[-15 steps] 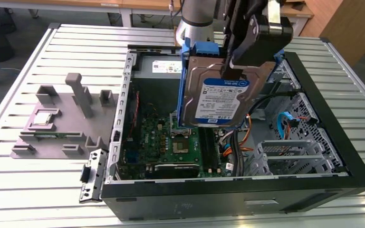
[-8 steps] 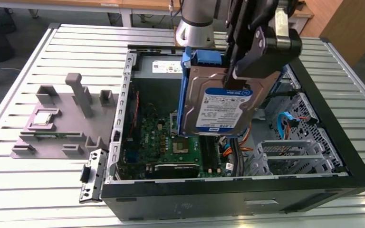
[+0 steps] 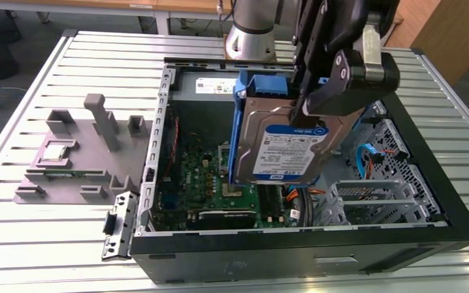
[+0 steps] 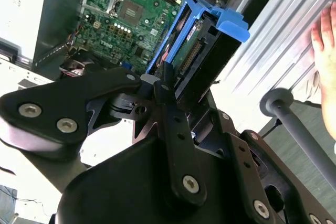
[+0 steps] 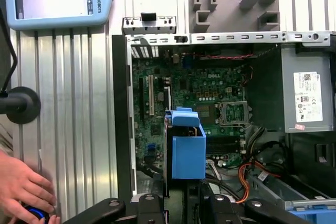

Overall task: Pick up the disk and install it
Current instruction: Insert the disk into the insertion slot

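At the exterior view's left, a grey fixture [image 3: 96,171] carries a small square chip [image 3: 55,152]. Centre frame, the gripper [image 3: 304,117] pinches the disk [image 3: 267,122] upright over the open computer case [image 3: 300,253] and its green motherboard [image 3: 206,177], white-and-blue label [image 3: 290,152] facing outward, its print unreadable. Rightward, a metal drive cage [image 3: 381,195] sits inside the case.

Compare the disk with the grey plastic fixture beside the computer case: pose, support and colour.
Pose: the disk is upright, on edge; the grey fixture lies flat. Support: the disk hangs in the shut jaws above the open computer case; the fixture rests on the slatted table beside it. Colour: the disk is silver with blue rails; the fixture is plain grey.
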Motion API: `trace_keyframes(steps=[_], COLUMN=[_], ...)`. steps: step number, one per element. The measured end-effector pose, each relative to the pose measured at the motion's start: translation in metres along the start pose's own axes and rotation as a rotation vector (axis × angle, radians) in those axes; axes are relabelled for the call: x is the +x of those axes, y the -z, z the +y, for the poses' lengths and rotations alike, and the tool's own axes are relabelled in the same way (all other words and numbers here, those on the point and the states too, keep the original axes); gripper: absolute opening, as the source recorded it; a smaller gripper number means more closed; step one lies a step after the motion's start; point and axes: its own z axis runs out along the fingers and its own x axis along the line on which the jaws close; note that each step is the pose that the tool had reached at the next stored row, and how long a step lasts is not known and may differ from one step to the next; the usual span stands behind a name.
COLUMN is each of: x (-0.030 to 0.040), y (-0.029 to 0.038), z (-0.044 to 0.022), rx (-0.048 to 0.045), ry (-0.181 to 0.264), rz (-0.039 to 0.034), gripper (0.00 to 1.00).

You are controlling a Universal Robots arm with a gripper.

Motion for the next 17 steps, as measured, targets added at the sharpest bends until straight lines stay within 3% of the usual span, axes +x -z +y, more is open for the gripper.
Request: trace_keyframes(steps=[7, 17], x=[0.0032, 0.0023], y=[-0.0005, -0.0004], z=[-0.0022, -0.0193], rx=[0.0000, 0.0000], ry=[0.000, 0.000], rz=[-0.0001, 0.0000], gripper=[0.35, 0.35])
